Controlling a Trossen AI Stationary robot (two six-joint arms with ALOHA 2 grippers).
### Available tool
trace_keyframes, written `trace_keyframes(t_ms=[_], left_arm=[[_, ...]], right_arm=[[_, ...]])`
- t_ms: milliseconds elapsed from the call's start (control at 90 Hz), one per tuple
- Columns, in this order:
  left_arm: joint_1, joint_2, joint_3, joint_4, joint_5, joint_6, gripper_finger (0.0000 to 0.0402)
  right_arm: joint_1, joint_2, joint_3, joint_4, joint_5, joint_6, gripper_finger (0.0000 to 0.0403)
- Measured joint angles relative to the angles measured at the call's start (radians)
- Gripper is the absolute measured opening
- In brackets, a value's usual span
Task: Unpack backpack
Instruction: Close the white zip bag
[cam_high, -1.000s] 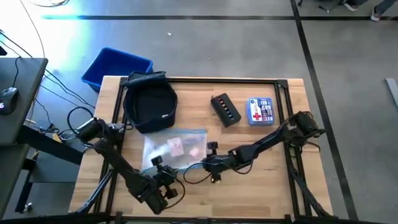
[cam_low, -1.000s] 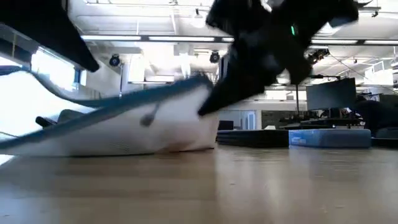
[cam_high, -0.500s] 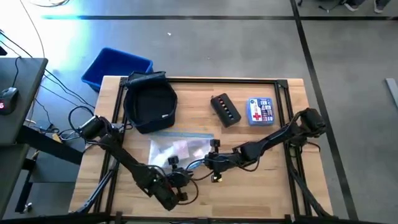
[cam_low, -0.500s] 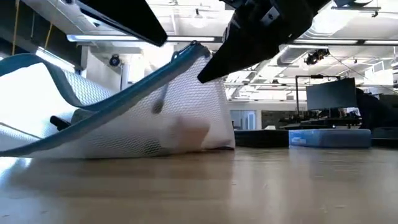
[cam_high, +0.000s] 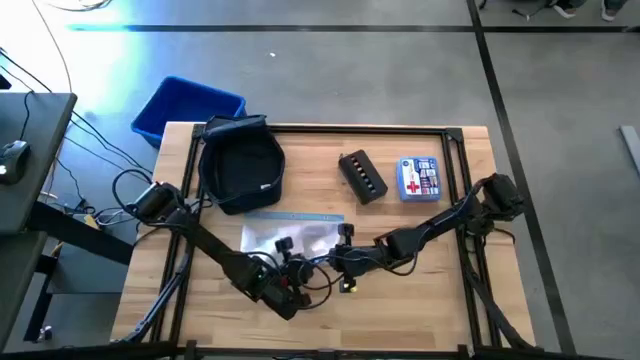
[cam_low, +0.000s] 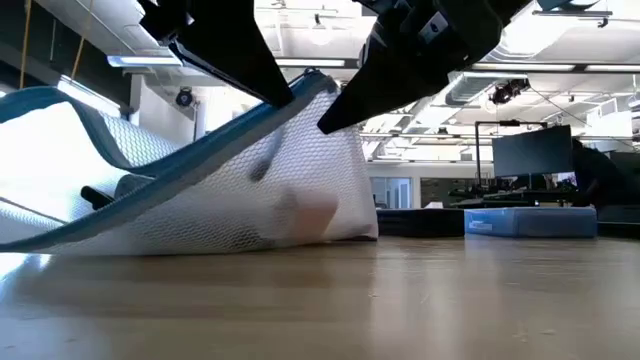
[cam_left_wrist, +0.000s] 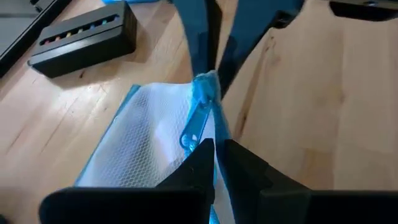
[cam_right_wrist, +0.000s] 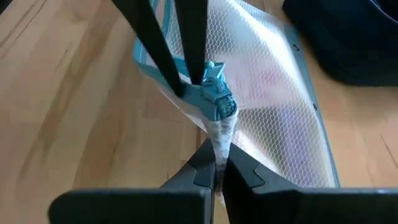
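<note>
The desk (cam_high: 420, 310) is pale wood planks with a black frame around its edge, filling the lower middle of the high view; on it, at upper left, sits the dark backpack (cam_high: 241, 165); right of it a black box (cam_high: 362, 177) lies at an angle; further right is a blue first-aid box (cam_high: 419, 180); below the backpack, near the centre, lies a clear mesh pouch (cam_high: 290, 238) with blue trim.

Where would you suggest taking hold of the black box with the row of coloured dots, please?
Probably across the two long sides of the black box, coming straight down from above: it lies flat and narrow on the table, angled, with open wood along both long sides. The first-aid box lies apart from it.
</note>
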Motion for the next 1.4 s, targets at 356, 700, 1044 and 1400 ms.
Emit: trace_keyframes(t_ms=[356, 700, 1044, 1400], left_arm=[[-0.004, 0.000, 0.000, -0.073, -0.042, -0.107, 0.0017], [0.002, 0.000, 0.000, 0.010, 0.141, 0.026, 0.0027], [-0.013, 0.000, -0.002, -0.064, 0.064, 0.062, 0.0098], [0.012, -0.001, -0.082, -0.024, 0.062, 0.035, 0.0113]], right_arm=[[0.003, 0.000, 0.000, -0.008, 0.001, 0.000, 0.0000], [0.003, 0.000, 0.001, -0.013, -0.002, 0.000, 0.0000], [0.003, 0.000, 0.001, -0.014, -0.002, 0.012, 0.0000], [0.003, 0.000, 0.001, -0.016, 0.001, 0.018, 0.0000]])
